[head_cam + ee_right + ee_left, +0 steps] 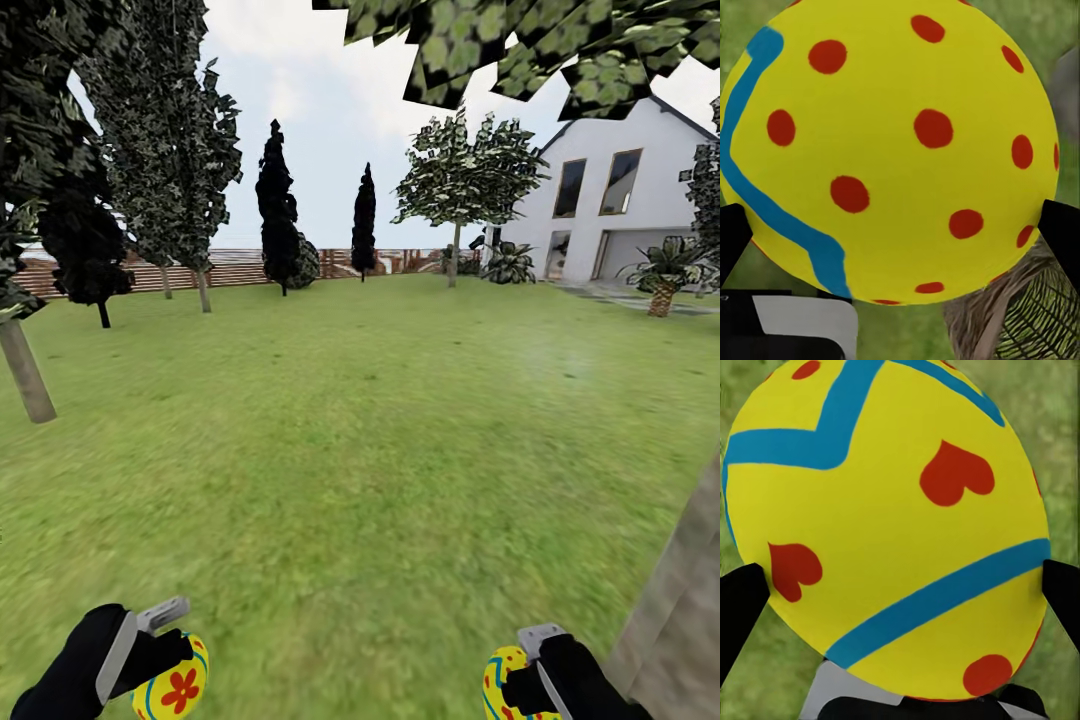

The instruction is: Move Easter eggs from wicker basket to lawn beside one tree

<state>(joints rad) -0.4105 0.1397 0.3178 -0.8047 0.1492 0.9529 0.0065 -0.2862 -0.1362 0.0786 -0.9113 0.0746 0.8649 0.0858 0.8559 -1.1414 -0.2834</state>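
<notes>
Eggs [172, 686] [503, 685] sit clamped between both grippers' [160, 650] [520, 672] fingers above lawn [360, 450].

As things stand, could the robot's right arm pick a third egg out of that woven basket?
Probably not yet. The right gripper is already shut on a red-dotted egg, and the left gripper holds the heart-patterned egg. The wicker basket lies close beyond it, but the fingers are full.

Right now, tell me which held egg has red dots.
The egg in the right gripper: red-dotted egg. The left gripper's egg has red hearts and blue stripes.
</notes>
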